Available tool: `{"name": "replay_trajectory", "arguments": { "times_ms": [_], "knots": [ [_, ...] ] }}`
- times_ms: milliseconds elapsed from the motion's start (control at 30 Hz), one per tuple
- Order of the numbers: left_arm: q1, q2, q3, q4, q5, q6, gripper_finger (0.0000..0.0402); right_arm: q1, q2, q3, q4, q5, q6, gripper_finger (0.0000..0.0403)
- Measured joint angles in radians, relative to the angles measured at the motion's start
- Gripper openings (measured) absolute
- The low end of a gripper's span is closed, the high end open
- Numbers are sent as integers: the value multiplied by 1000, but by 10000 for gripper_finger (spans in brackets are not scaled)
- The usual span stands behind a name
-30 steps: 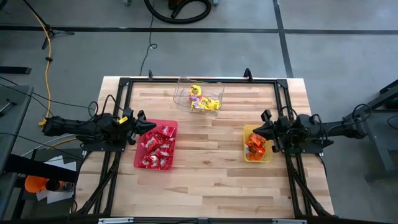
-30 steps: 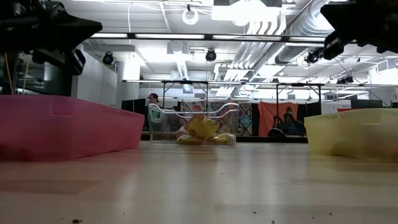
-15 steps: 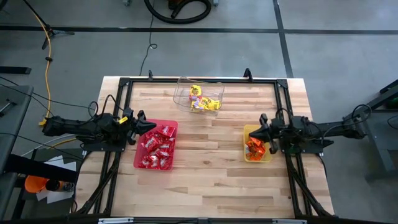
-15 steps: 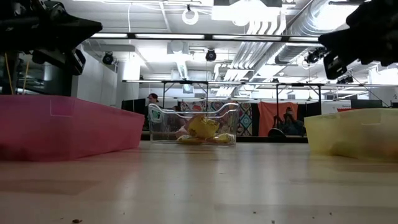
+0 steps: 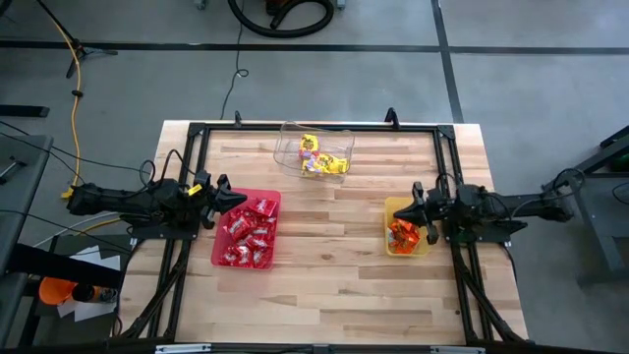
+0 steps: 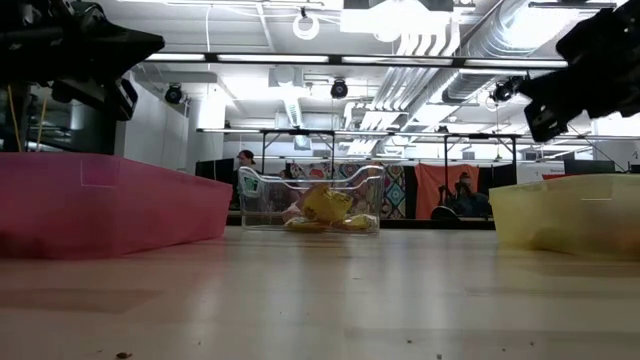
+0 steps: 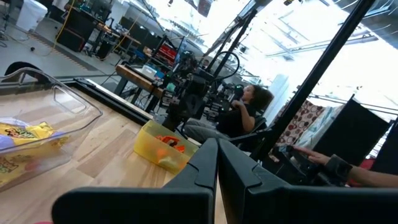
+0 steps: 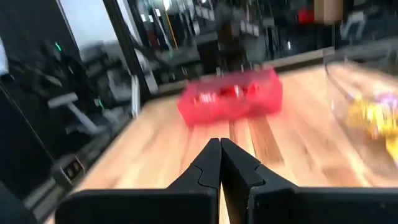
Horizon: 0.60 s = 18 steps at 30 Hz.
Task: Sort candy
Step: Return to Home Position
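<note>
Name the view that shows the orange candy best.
The high view: it looks straight down on the orange candy in the yellow tray. Left wrist view: a glimpse. Low view: only the tray's wall. Right wrist view: none.

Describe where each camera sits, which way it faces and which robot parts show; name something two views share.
High: above the table, looking straight down; left pincer by the red tray, right pincer above the yellow tray.
Low: table height, level across to the clear tray; left arm, right arm in upper corners.
Left wrist: on left arm, facing the yellow tray; its pincer shut.
Right wrist: on right arm, facing the red tray; its pincer shut.
Shared: both wrist views show the clear tray.
</note>
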Motion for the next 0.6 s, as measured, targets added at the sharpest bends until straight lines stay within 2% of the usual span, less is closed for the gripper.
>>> {"name": "replay_trajectory", "arguments": {
  "times_ms": [133,233,600],
  "knots": [
    [0,0,0,0,-1,0,0,-10,-90,0,11,3,0,0],
    [0,1,1,-11,-2,-1,0,-10,-90,0,56,4,0,0],
    [0,13,1,-34,-3,-1,0,-10,-76,0,25,9,0,0]
  ]
}}
